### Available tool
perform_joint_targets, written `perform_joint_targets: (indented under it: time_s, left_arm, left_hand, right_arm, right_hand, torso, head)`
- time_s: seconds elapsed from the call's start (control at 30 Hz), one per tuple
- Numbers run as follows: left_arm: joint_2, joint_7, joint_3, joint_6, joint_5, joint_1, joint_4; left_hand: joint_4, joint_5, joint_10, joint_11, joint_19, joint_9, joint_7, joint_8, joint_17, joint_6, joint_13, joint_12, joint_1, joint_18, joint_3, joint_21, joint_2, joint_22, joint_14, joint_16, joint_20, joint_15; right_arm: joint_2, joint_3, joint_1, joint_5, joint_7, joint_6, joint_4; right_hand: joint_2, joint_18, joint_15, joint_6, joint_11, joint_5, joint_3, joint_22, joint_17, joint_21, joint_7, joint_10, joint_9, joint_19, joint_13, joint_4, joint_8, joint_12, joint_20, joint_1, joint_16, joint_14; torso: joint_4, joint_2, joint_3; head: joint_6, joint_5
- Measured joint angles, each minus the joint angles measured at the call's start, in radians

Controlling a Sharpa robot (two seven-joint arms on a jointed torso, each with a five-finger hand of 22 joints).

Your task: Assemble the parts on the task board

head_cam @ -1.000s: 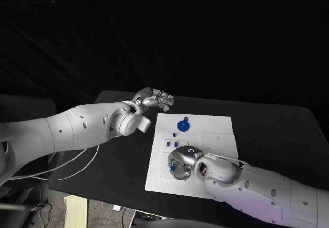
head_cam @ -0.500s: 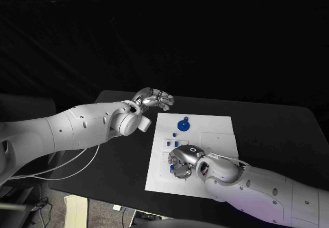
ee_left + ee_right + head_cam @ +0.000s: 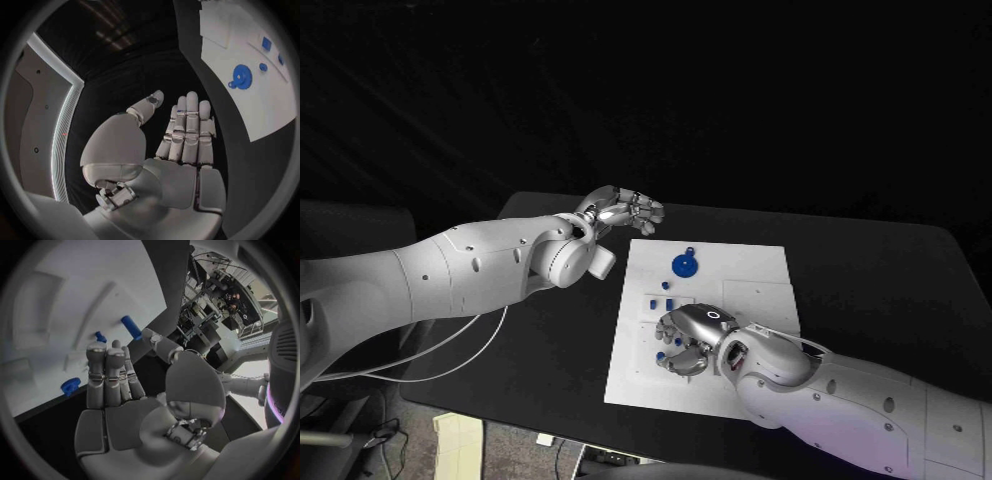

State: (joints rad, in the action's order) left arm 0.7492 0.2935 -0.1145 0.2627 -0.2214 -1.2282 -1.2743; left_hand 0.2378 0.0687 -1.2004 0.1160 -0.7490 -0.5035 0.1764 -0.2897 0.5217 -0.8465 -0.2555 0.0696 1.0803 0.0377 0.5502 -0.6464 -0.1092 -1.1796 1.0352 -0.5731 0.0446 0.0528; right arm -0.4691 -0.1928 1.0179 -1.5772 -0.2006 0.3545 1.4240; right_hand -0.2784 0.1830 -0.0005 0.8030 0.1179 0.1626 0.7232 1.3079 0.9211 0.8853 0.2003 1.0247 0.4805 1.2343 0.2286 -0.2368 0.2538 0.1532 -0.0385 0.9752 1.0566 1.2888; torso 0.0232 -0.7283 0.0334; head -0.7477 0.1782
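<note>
Black tabletop fills the lower half of the head view, with the white task board (image 3: pixel 733 280) lying at its centre. On the board's upper part sits a round blue disc (image 3: pixel 685 264); below it, a few small blue parts (image 3: pixel 664 300) stand in a cluster. The left hand (image 3: pixel 625 208) hangs off the board's upper-left corner, fingers loosely curled with nothing in them. The right hand (image 3: pixel 689 342) hovers over the board's lower left, fingers bent downward toward the small parts.

From the left wrist, that hand's fingers (image 3: pixel 187 125) stretch straight and side by side, thumb apart, empty; the disc (image 3: pixel 242 77) sits on the board in the upper right of the frame, well apart from them.

From the right wrist, the fingers (image 3: pixel 109 375) extend toward the board, wide and holding nothing, with a blue cylinder (image 3: pixel 131 327) just beyond the fingertips and another blue piece (image 3: pixel 70 385) at the lower left.

The risk, as I judge it, is a fingertip nudging the cylinder so it tips over as the opening hand draws away, or knocks a neighbouring part.
</note>
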Motion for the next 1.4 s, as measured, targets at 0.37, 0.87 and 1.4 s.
perform_joint_targets:
  time_s: [0.37, 0.87, 1.4]
  left_arm:
    - [0.003, -0.001, 0.000, 0.000, 0.000, 0.000, 0.000]
    - [-0.004, -0.001, -0.001, 0.000, 0.002, 0.001, 0.026]
    - [-0.025, 0.001, -0.002, -0.004, 0.014, 0.038, 0.042]
  left_hand:
    - [0.000, 0.000, 0.000, 0.000, 0.000, 0.000, -0.003, 0.000, 0.002, 0.003, 0.000, 0.000, 0.000, 0.000, 0.000, 0.000, 0.000, -0.001, 0.000, 0.004, 0.000, 0.000]
    - [0.000, 0.000, 0.000, 0.000, 0.000, 0.000, -0.003, 0.000, 0.003, 0.003, 0.001, 0.000, 0.000, 0.000, 0.000, 0.000, 0.000, -0.001, -0.001, 0.004, 0.000, -0.001]
    - [0.000, 0.000, 0.000, 0.000, 0.000, 0.001, -0.003, 0.000, 0.006, 0.003, 0.001, 0.000, 0.000, 0.000, 0.000, 0.000, 0.000, -0.002, -0.001, 0.008, 0.000, -0.001]
  right_arm:
    - [-0.066, 0.006, 0.023, 0.053, 0.025, 0.041, 0.054]
    - [-0.279, 0.058, 0.156, 0.342, 0.104, 0.036, 0.103]
    - [-0.359, 0.063, 0.191, 0.521, 0.004, -0.180, 0.070]
  right_hand:
    - [-0.007, -0.001, 0.017, -0.045, 0.019, 0.043, -0.088, 0.000, -0.006, -0.021, -0.004, -0.043, -0.003, -0.020, -0.026, 0.023, -0.006, -0.002, 0.005, -0.018, -0.005, -0.018]
    - [0.073, -0.006, -0.068, 0.058, -0.078, -0.046, -0.019, 0.000, 0.002, 0.013, -0.049, 0.200, 0.012, 0.027, 0.167, 0.045, 0.047, 0.297, -0.017, 0.049, 0.032, 0.024]
    - [0.148, 0.005, -0.097, 0.070, -0.107, -0.054, -0.089, 0.000, 0.080, 0.104, -0.083, 0.080, 0.059, 0.047, 0.797, 0.064, 0.042, 0.981, -0.037, -0.098, 0.127, 0.037]
  torso:
    - [-0.0009, 0.000, 0.0001]
    - [-0.0049, 0.007, 0.0019]
    - [-0.0195, 0.040, 0.0126]
  head:
    - [0.004, -0.002]
    - [0.028, -0.041]
    - [0.004, -0.122]
